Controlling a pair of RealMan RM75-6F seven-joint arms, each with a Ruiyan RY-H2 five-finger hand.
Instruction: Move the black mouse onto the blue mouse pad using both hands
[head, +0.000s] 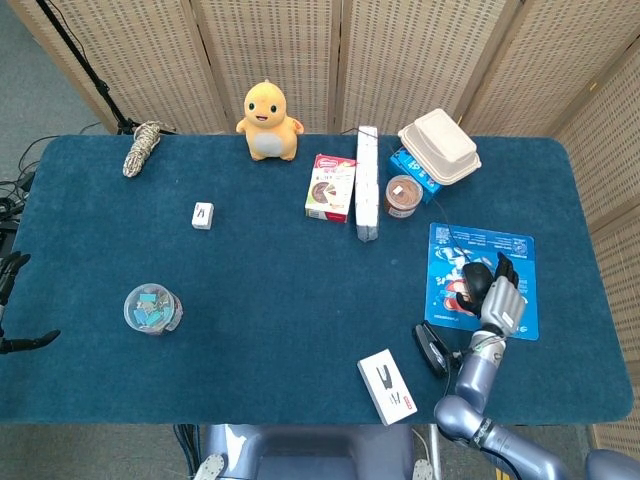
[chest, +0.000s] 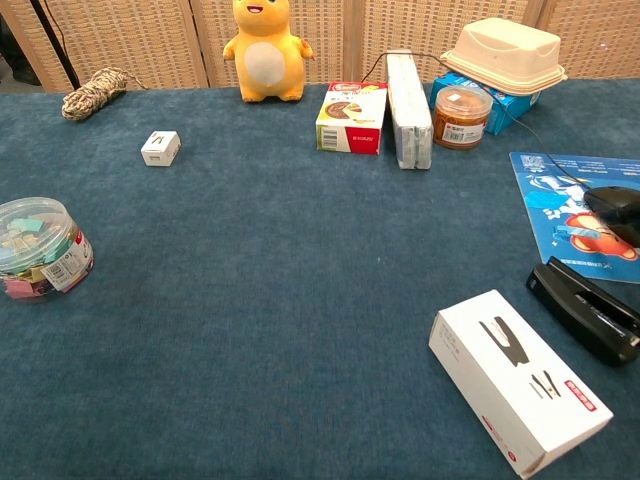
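Note:
The black mouse (head: 477, 281) lies on the blue mouse pad (head: 500, 246) at the right of the table; its cable runs back toward the boxes. The chest view shows the black mouse (chest: 613, 206) at the right edge, flat on the blue mouse pad (chest: 560, 180), with no fingers on it. My right hand (head: 501, 300) stands just right of the mouse, fingers stretched out and pointing away from me, holding nothing. My left hand (head: 12, 305) shows only as dark spread fingers at the far left edge of the head view, off the table and far from the mouse.
A black stapler (head: 432, 349) and a white box (head: 387, 386) lie near the front edge beside my right arm. Behind the pad stand a brown jar (head: 402, 196), a beige clamshell box (head: 439, 146) and cartons (head: 367, 184). A tub of clips (head: 152, 308) sits at the left.

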